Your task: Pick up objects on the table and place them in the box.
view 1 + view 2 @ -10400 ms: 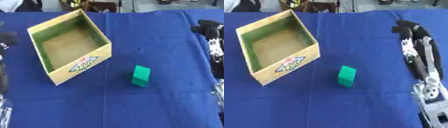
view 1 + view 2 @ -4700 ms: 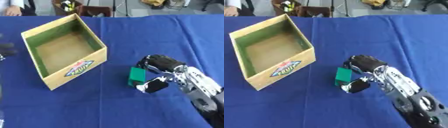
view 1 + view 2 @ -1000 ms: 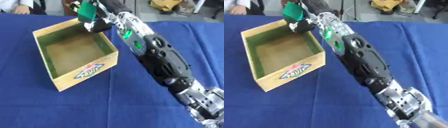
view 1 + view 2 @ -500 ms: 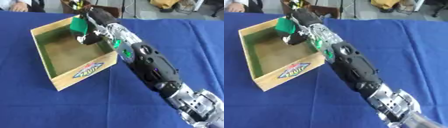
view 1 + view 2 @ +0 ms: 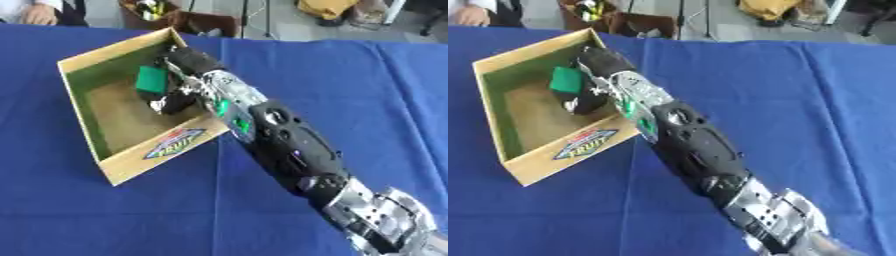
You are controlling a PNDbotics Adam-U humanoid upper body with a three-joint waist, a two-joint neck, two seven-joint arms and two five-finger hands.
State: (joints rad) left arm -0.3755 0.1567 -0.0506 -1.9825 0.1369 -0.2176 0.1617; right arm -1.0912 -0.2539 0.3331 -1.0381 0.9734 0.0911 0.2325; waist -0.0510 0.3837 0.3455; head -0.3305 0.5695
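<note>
The right robot hand (image 5: 179,92) reaches from the lower right of both views across the near-right wall of the cardboard box (image 5: 92,137) and sits inside it, its fingers and thumb curled round the green block (image 5: 151,80). The block lies on the far-left side of the robot hand, pinched at its tips and held above the brown floor of the box; whether its lower edge touches the floor cannot be told from these views. It shows as a short block with its longer face turned up and toward the camera, close to the green-lined far wall. The relation that matters for the coming move is plain: the block is already inside the walls, directly ahead of the fingertips and over the floor, so release looks like the step in hand, and opening the fingers should let it settle inside the box. The arm (image 5: 689,145) lies over the near-right wall beside the printed label (image 5: 175,142), so drawing back will probably call for lifting clear of that wall so as not to drag the box across the blue worktop (image 5: 798,100). No other loose object shows on the worktop around the robot hand, so the task seems close to its end. The left robot hand shows in neither view.
</note>
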